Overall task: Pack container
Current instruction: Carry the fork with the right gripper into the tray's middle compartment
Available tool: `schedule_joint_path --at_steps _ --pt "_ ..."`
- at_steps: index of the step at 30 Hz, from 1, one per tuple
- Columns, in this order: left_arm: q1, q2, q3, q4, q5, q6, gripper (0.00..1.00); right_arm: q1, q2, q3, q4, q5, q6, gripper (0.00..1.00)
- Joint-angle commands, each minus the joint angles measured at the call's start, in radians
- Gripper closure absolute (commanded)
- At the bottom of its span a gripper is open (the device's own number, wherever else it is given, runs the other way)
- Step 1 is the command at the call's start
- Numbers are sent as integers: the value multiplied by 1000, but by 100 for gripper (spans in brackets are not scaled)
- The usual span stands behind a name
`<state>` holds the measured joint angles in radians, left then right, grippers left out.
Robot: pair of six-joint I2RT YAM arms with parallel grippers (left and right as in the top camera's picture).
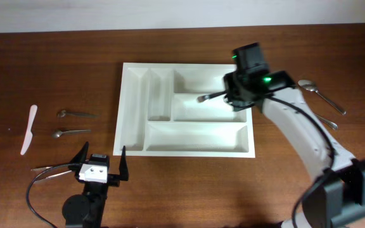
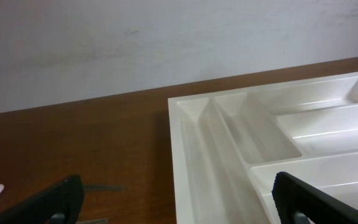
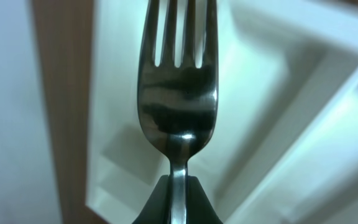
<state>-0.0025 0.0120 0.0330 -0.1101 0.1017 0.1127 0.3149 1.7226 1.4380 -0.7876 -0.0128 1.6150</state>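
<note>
The container, a large white cutlery tray [image 1: 120, 120], lies mid-table. My right gripper [image 1: 232, 95] is shut on the handle of a metal fork [image 1: 205, 98] and holds it over the tray's long compartments, tines pointing right. In the right wrist view the fork [image 3: 178, 93] stands out of the shut jaws [image 3: 178, 193] above a white compartment [image 3: 291, 93]. My left gripper [image 1: 101, 166] is open and empty, near the table's front edge by the tray's front left corner. Its wrist view shows both fingers [image 2: 176, 198] apart, with the tray's rim [image 2: 185, 143] ahead.
Left of the tray lie two spoons [image 1: 75, 114] [image 1: 68, 132], a white plastic knife [image 1: 29, 130] and a thin metal utensil [image 1: 51, 169] beside my left gripper. Right of the tray lie a spoon [image 1: 319, 92] and another metal utensil [image 1: 327, 120].
</note>
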Motion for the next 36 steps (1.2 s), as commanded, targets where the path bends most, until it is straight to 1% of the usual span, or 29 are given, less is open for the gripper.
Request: schedule_joint_path --at_steps 1,9,10,11,12,14,15,17,18,20,22,24,25,26,27,30,33,36 --pt "-1 -6 -6 2 8 13 1 42 68 10 0 1 71 96" --pt "-1 -6 -6 2 8 13 1 47 144 10 -1 -5 117 95" --pt "-1 -6 -6 2 8 13 1 47 146 10 -1 -5 123 95" --pt "-1 -6 -6 2 8 13 1 47 149 10 0 -3 122 92" --pt "-1 -6 -6 2 8 13 1 47 149 10 0 2 122 87" --pt "-1 -6 -6 2 8 13 1 47 149 10 0 14 122 64" --pt "-1 -6 -6 2 8 13 1 47 149 10 -1 17 122 60" --pt "-1 -6 -6 2 8 13 1 45 149 10 -2 17 117 55" --pt "-1 -6 -6 2 8 13 1 43 148 10 -6 22 117 49" --pt "-1 -6 -6 2 8 13 1 32 145 10 -9 44 89 45" --pt "-1 -6 -6 2 8 13 1 1 129 13 -32 75 47 35" --pt "-1 -6 -6 2 8 13 1 -49 110 26 -103 100 46 26" --pt "-1 -6 -6 2 8 13 1 -77 100 33 -138 111 46 20" --pt "-1 -6 -6 2 8 13 1 -124 89 40 -187 128 46 9" --pt "-1 -6 -6 2 8 13 1 -164 82 41 -216 130 46 1" --pt "-1 -6 -6 2 8 13 1 -304 85 39 -281 103 19 1" --pt "-1 -6 -6 2 8 13 1 -424 109 36 -282 45 -33 1" --pt "-1 -6 -6 2 8 13 1 -526 137 36 -272 13 -32 1"
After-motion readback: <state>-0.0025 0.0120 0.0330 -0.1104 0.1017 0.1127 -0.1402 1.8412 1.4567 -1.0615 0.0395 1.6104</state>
